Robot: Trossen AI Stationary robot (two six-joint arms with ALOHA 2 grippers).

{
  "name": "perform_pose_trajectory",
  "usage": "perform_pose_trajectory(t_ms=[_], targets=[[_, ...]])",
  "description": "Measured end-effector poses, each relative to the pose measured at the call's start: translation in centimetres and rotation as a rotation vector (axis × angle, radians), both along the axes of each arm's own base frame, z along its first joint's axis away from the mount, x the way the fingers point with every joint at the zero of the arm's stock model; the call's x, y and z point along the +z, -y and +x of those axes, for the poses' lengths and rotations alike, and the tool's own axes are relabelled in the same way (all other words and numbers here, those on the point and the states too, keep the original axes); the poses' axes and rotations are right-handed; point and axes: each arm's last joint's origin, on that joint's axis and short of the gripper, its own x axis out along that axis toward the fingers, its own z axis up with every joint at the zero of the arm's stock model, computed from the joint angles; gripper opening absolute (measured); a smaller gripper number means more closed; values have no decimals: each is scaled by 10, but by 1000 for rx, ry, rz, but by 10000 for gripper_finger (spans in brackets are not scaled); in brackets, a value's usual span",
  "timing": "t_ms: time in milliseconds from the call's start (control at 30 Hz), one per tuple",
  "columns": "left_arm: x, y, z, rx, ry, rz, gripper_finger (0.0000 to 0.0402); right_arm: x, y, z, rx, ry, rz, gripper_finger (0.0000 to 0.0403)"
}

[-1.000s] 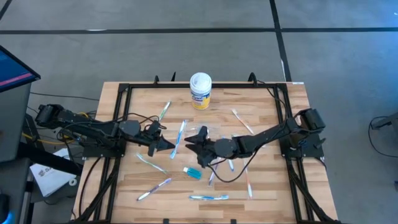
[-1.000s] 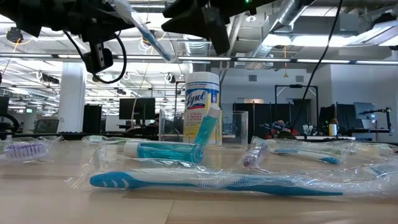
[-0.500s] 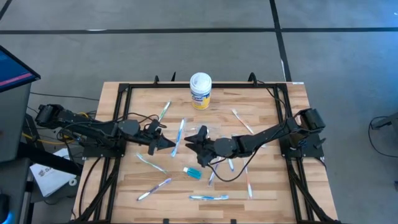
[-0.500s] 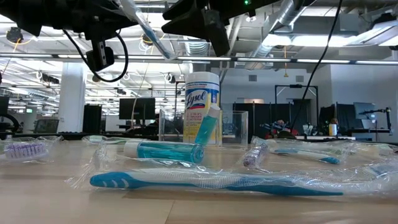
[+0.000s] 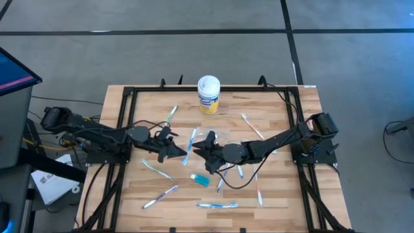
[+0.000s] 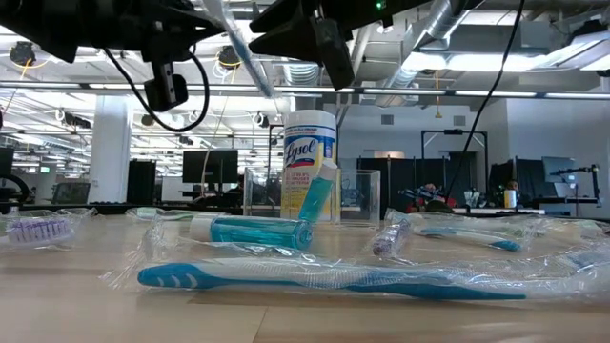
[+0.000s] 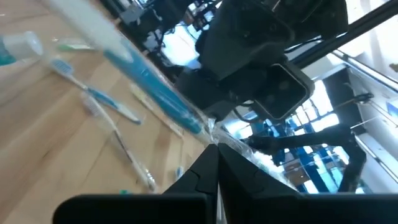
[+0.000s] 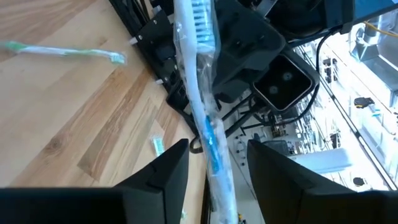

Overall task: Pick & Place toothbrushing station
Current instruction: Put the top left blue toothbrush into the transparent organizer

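My left gripper (image 5: 176,152) is shut on a wrapped blue-and-white toothbrush (image 5: 191,139) held above the middle of the table. The brush also shows in the low view (image 6: 243,57). My right gripper (image 5: 199,147) faces it from the right, open. In the right wrist view its fingers (image 8: 163,171) stand on either side of the brush (image 8: 198,68), and I see no touch. A teal tube lies on the wood near the front. Loose toothbrushes (image 5: 217,205) (image 5: 160,196) (image 5: 171,115) lie flat around it. I cannot make out the see-through cup in the high view. My left gripper pinches the crinkled clear wrapper end (image 7: 214,138) of the toothbrush between its two fingertips. The brush runs crosswise between the two grippers, slanted and lifted clear of the table.
A yellow canister with a white lid (image 5: 208,94) stands at the far middle. More wrapped toothbrushes lie at the right (image 5: 252,127) (image 5: 257,188) and the left (image 5: 156,169). Black frame rails (image 5: 123,129) run along the table's sides.
My left gripper has moved a little toward the table's right edge, closer to my right gripper. It carries the toothbrush, which stays lifted and slanted.
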Motion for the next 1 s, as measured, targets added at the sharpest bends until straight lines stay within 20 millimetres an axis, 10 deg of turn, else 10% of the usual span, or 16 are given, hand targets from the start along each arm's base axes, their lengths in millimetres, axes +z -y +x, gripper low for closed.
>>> perform_pose_trajectory(t_ms=[633, 1000], targets=[[3, 5, 25, -42, -19, 30, 0, -1, 0, 0, -1, -9, -3, 132], [3, -3, 27, -14, -16, 35, 0, -6, 0, -2, -4, -62, -11, 18]])
